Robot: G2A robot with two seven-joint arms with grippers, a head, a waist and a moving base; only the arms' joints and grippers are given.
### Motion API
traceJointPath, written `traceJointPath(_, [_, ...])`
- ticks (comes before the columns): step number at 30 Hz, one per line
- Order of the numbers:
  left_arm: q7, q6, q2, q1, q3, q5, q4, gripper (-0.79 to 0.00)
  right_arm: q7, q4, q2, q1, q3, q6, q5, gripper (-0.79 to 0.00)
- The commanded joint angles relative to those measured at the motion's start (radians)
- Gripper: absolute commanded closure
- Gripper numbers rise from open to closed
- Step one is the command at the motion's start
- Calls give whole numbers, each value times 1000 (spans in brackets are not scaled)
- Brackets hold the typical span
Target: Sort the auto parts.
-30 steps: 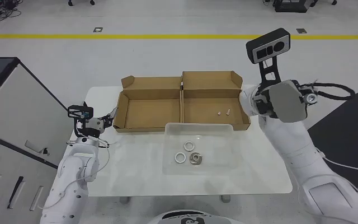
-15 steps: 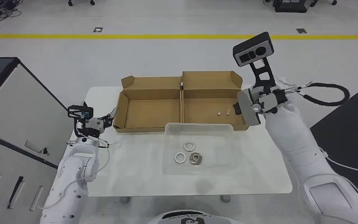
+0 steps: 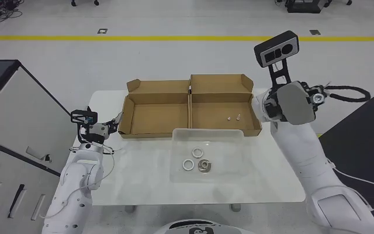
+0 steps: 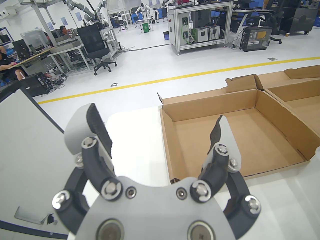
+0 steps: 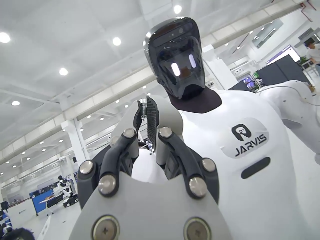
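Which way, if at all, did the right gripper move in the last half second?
Yes. The right gripper, shut on a metal part, swung in the top view off the right wall of the right cardboard box and outward.

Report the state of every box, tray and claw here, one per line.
Left claw: open, empty.
Right claw: shut on a bolt, raised.
Left box: lid open, empty.
Right box: lid open, two small parts inside.
Tray: uncovered, holds two rings and a metal part.

Brn boxes (image 3: 156, 117), clr tray (image 3: 207, 132), silver bolt (image 5: 143, 103)
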Motion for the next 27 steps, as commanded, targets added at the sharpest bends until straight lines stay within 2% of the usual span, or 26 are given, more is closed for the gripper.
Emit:
traceJointPath(1, [0, 0, 0, 0, 0, 0, 0, -785, -8, 3, -3, 1, 7, 2, -24, 0])
traceJointPath(11, [0, 0, 0, 0, 0, 0, 0, -785, -55, 2, -4, -8, 52, 24, -198, 0])
traceJointPath(27, [0, 0, 0, 0, 0, 0, 0, -785, -50, -5, -10, -20, 62, 32, -182, 0])
